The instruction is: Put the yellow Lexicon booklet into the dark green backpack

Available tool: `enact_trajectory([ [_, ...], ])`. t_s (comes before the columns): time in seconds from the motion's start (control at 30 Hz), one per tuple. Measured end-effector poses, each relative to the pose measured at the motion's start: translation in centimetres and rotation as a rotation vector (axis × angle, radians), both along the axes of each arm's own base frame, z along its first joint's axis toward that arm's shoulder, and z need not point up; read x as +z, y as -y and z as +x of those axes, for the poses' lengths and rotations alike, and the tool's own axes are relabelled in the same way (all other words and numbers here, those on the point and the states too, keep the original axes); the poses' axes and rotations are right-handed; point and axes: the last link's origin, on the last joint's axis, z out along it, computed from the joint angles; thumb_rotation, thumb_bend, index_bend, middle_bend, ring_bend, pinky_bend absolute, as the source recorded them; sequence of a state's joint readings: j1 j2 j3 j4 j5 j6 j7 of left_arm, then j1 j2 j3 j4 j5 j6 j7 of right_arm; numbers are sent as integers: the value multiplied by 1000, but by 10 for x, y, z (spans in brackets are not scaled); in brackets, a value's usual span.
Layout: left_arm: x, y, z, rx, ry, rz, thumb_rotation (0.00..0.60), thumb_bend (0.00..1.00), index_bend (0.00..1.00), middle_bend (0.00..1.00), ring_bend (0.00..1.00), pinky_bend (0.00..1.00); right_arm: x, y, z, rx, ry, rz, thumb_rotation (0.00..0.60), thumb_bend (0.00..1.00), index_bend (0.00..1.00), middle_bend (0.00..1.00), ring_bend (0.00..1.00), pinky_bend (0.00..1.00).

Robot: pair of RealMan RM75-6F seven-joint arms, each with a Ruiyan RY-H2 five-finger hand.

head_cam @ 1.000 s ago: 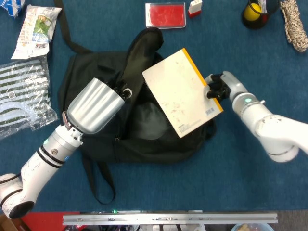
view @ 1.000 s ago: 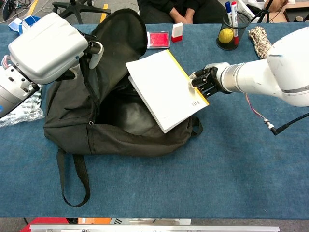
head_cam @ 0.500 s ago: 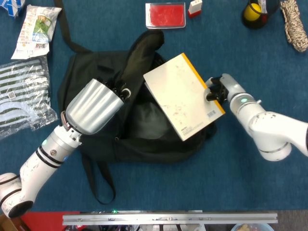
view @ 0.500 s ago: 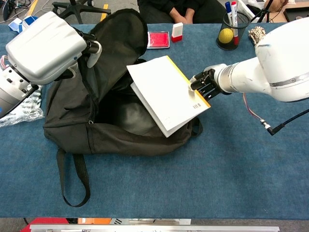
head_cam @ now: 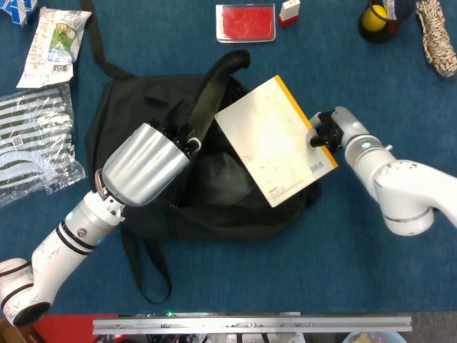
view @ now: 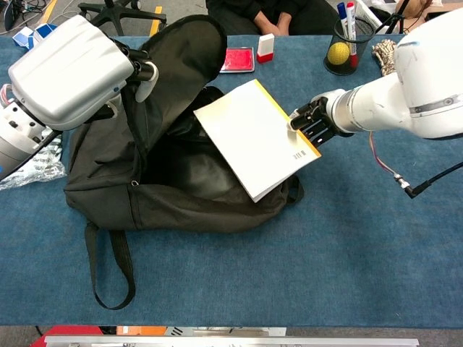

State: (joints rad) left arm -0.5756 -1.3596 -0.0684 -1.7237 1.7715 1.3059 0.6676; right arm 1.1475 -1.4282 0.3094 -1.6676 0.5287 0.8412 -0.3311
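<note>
Tabletop (head_cam: 235, 286): blue cloth surface; carries everything listed below.
Backpack (head_cam: 143, 114): dark green, nearly black; lies flat mid-tabletop with its mouth gaping toward the right and its top flap (view: 181, 50) lifted clear, so the inside is exposed for loading.
Left hand (view: 137, 72): mostly hidden behind its silver forearm shell; the fingers appear to pinch the flap edge and hold it up, judged to be what keeps the opening wide.
Booklet (head_cam: 275, 139): pale cover with a yellow spine and a barcode; held tilted above the right side of the backpack mouth, its lower corner over the bag's right rim; not yet inside.
Right hand (view: 312, 124): fingers closed on the booklet's spine edge from the right, leaving the free edge pointing at the opening, ready to slide in.
Striped packet (head_cam: 32, 139): far left, close beside the bag.
Red case (head_cam: 245, 22): beyond the backpack, at the top edge.
Rope coil (head_cam: 437, 36): top right corner.
Pen cup (view: 341, 54): holds a yellow ball (view: 337, 52) and markers.
</note>
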Motion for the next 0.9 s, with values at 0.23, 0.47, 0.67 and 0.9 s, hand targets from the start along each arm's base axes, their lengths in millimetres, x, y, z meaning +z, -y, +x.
enact_trajectory([
  [0.23, 3, 3, 5, -9, 4, 9, 600, 477, 654, 669, 674, 898, -24, 3, 26, 6, 63, -1, 600, 555, 757, 645, 556, 638],
  [0.47, 1, 6, 6, -12, -1, 5, 600, 478, 653, 668, 674, 896, -37, 5, 48, 11, 100, -4, 600, 555, 757, 645, 556, 638],
  [0.67, 3, 7, 6, -11, 2, 5, 600, 478, 651, 667, 673, 891, -45, 6, 60, 3, 127, -12, 600, 554, 757, 645, 556, 637],
  [0.9, 4, 7, 6, -5, -1, 8, 600, 477, 650, 666, 673, 890, -58, 3, 75, 3, 165, -1, 600, 546, 757, 645, 556, 637],
])
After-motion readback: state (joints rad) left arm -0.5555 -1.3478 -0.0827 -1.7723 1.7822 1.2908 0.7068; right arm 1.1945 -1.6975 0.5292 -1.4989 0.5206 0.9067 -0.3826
